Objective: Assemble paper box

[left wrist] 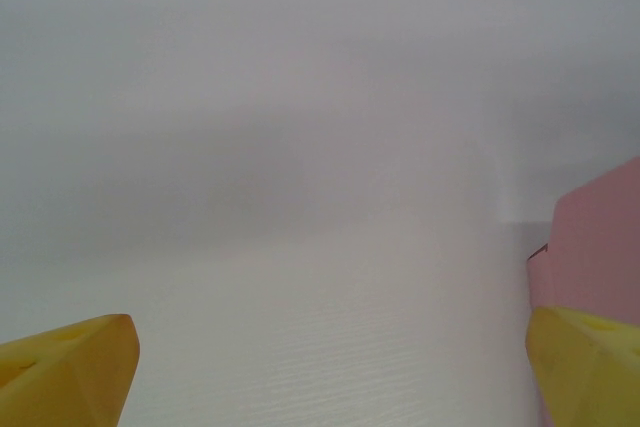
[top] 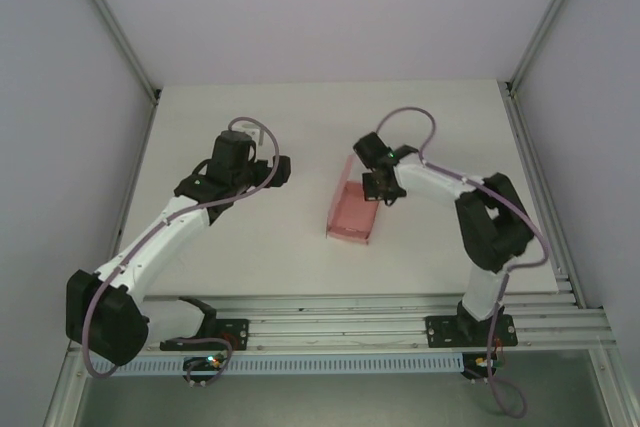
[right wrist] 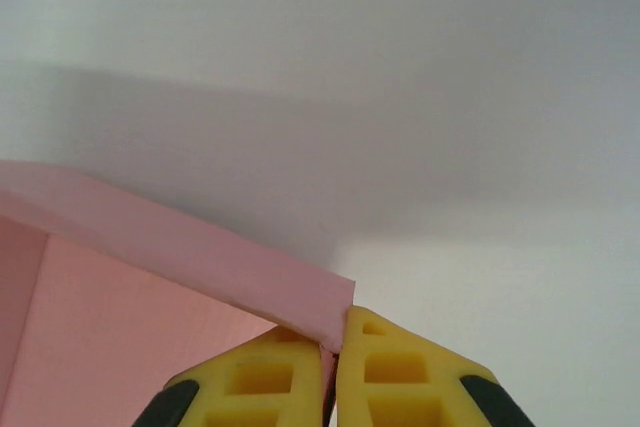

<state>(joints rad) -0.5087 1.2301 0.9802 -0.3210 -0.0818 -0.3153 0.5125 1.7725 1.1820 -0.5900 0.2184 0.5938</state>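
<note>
Pinching only a corner of the paper box (right wrist: 150, 287) wall, centre of the top view, your right claw (right wrist: 335, 372) is clamped on thin card. Tug hard and it may tear or slip. To the frame's left of the box, your left claw (left wrist: 330, 372) gapes empty.

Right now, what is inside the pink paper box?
Inside the paper box, bare pink floor and walls are visible, nothing else. The right pincer, shut on its wall edge, covers the corner below it.
</note>
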